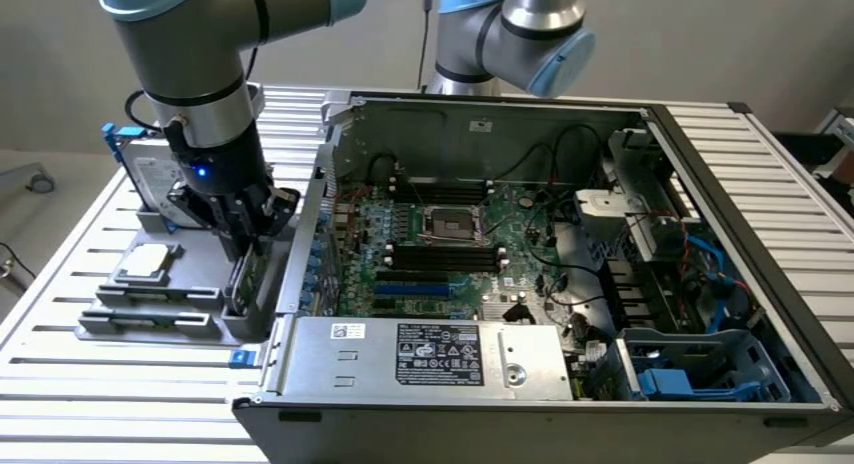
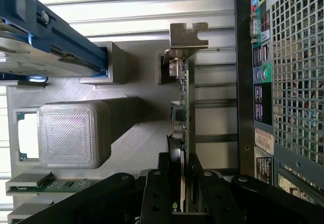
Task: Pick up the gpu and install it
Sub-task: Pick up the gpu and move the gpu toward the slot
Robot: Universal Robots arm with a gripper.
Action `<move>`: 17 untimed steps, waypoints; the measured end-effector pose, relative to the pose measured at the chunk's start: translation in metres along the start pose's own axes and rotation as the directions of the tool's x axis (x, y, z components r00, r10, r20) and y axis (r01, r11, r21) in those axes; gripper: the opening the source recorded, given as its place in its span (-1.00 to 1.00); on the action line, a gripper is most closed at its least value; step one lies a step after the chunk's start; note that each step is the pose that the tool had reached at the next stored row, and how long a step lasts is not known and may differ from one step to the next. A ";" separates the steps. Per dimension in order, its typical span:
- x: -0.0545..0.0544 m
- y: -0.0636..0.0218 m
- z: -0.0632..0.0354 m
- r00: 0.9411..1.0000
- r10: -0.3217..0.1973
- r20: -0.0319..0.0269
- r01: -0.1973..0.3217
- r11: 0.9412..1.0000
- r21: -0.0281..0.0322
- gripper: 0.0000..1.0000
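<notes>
Grey tray (image 2: 136, 133) beside case (image 1: 467, 359) holds upright gpu (image 2: 186, 107), gripped by end effector (image 2: 186, 171).

Quick rundown of what you can't really make out. The green circuit-board gpu with the silver metal end bracket (image 2: 186, 97) is edge-on in the wrist view, and the end away from the bracket disappears behind the black tool (image 2: 185, 186). In the exterior view the tool covers most of the card where it stands in the grey plastic holder (image 1: 200, 284). The silver hard drive in its blue frame (image 2: 50, 41) runs off the picture's edge, as does the perforated grey computer case (image 2: 293, 82). The print on the white power-supply label (image 1: 441, 346) is too small to read.
</notes>
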State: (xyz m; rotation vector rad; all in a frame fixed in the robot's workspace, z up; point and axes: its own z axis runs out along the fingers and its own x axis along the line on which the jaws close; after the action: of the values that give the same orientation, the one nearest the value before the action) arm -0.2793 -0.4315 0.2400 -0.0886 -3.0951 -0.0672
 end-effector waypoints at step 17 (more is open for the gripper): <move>0.002 0.0024 -0.0355 1.000 0.000 0.000 0.000 1.000 0.000 -0.47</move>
State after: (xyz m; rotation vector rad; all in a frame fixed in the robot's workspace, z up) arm -0.2793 -0.4306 0.2756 -0.0887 -3.0953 -0.0674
